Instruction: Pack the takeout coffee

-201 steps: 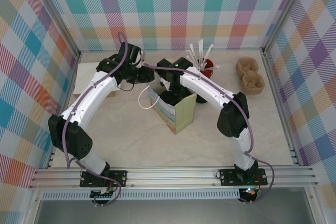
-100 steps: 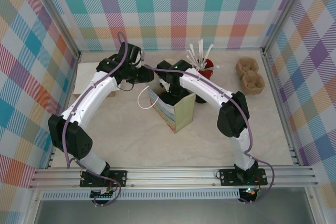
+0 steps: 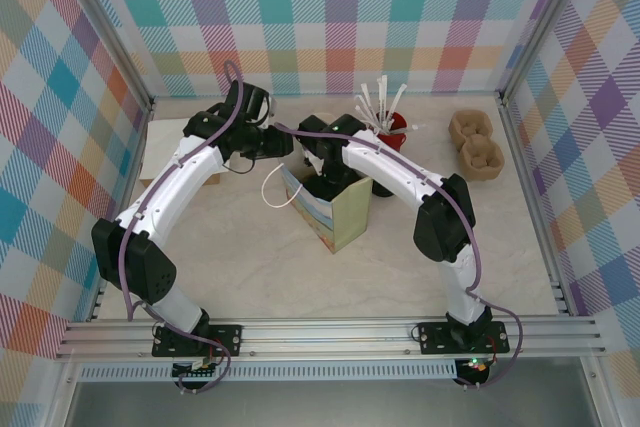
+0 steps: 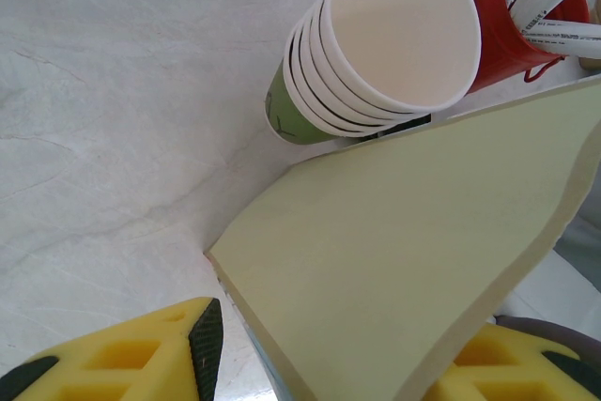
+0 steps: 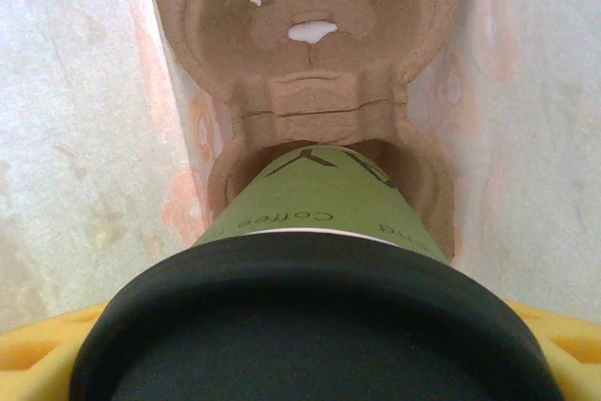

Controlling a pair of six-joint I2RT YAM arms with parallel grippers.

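Holding: right gripper [image 5: 300, 363], fingers clamped on the takeout coffee [image 5: 324, 199] just under its black lid.
Coffee: base nosing into the near cell of the pulp tray [image 5: 310, 53], down inside the paper bag [image 3: 345, 219].
Left gripper [image 4: 333, 349]: straddling the bag's wall, but pinching it or not, I can't tell.
Risk: if the base isn't fully seated, letting go could tip the cup. A slack wall could also fold in and snag the wrist.

Right wrist view: the bottom edge cuts off the blurred black lid [image 5: 310, 326]; the tray [image 5: 310, 44] well hides the base of the green cup [image 5: 324, 190]. Left wrist view: the bag [image 4: 404, 260] wall hides most of the black thing beside the cup stack [image 4: 376, 53].
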